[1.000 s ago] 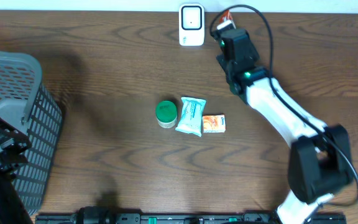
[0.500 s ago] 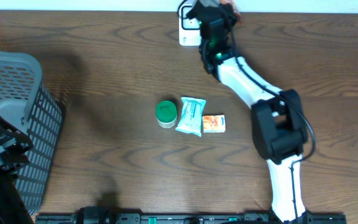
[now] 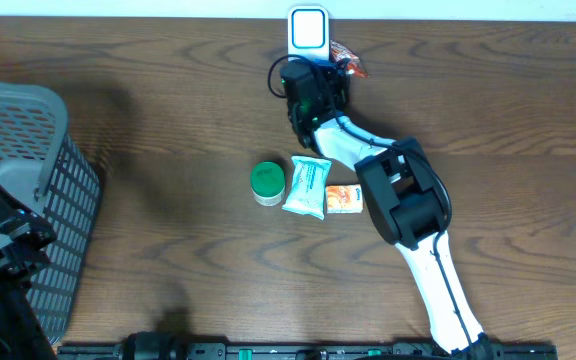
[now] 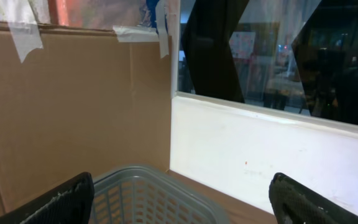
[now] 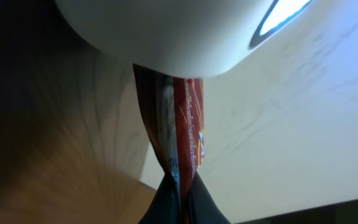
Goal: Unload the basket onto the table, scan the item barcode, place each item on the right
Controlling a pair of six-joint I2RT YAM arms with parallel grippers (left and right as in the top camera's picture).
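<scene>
Right claw is pinched shut on the red-and-silver foil snack packet, gripping it by one narrow end. Packet is up off the table at the far edge, just right of the white boxy barcode scanner; can't tell if they touch.

From my wrist camera the packet runs straight out from my fingertips, long axis pointing at the scanner's rounded white body. I see it edge-on, so I can't tell which face carries the barcode. Overhead puts it beside the scanner's lower right corner, not in front of the rounded window.

My judgement: the step in hand is presenting the code. The next move turns on sliding the packet left across the window and rolling my wrist so a flat face, not the edge, meets it. Right arm is the near one by far.

Left claw is spread wide, holding nothing, well apart at the left side over the grey plastic mesh basket.

Lying mid-table on the brown wood-grain table: round green-lidded tub, pale blue wipes pack just beside or touching it, and small orange packet just beside that.
</scene>
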